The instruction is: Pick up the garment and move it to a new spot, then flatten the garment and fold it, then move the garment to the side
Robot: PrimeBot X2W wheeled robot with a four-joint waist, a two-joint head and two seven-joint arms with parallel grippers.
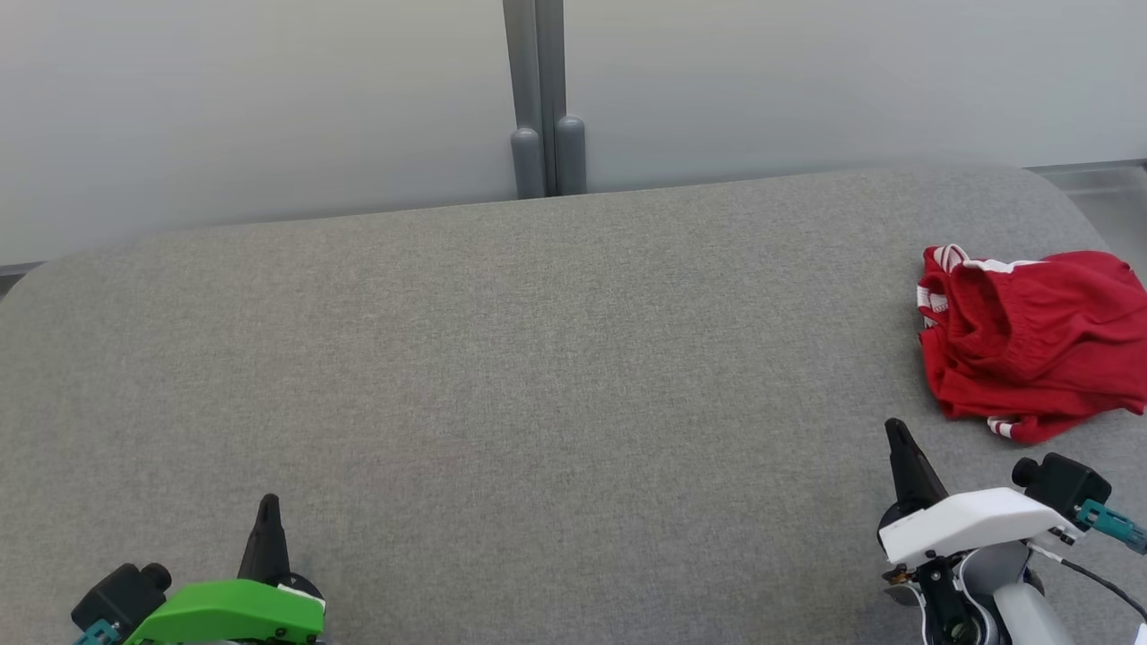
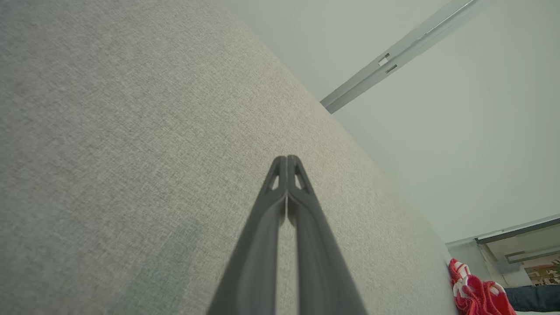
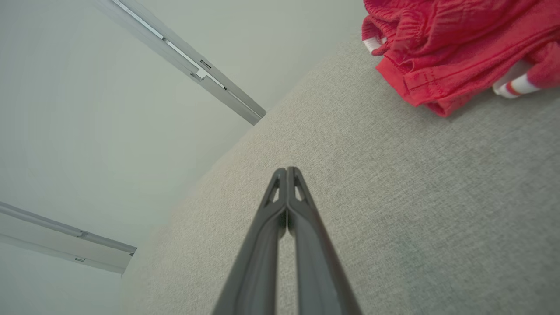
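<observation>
Basically idle: red garment bunched at the right side, both grippers empty and clear of it

**Scene.** Red soft-fabric garment with white striped trim lies in a loose, rumpled heap on the grey woven-fabric tabletop, far over on the robot's right. Its elastic waistband gapes toward the left and the layers overlap unevenly.

**Grippers.**
- Left gripper sits at the near left, well apart from the garment, jaws together and holding nothing.
- Right gripper sits near the garment's near edge without touching it, jaws likewise together and empty. The right wrist view shows the garment ahead and off to one side.

**Stage.** Fits two readings: a heap waiting to be picked up, or a roughly folded piece put to the side. The lie is too untidy to settle which.

**Risks (judgement).**
- Jaws pressed together would shove the cloth rather than grip it, and such contact would bunch it further or slide it.
- The garment runs off the head view's right margin. It is probably close to the tabletop's rounded edge, though I can't tell how close, and a rightward push could tip it off.
- With stacked layers, a pinch may catch one layer only, so the piece unfurls and hangs lopsided, or it may slip off the waistband elastic.
- If this is the placed state, any nudge undoes the fold.
</observation>
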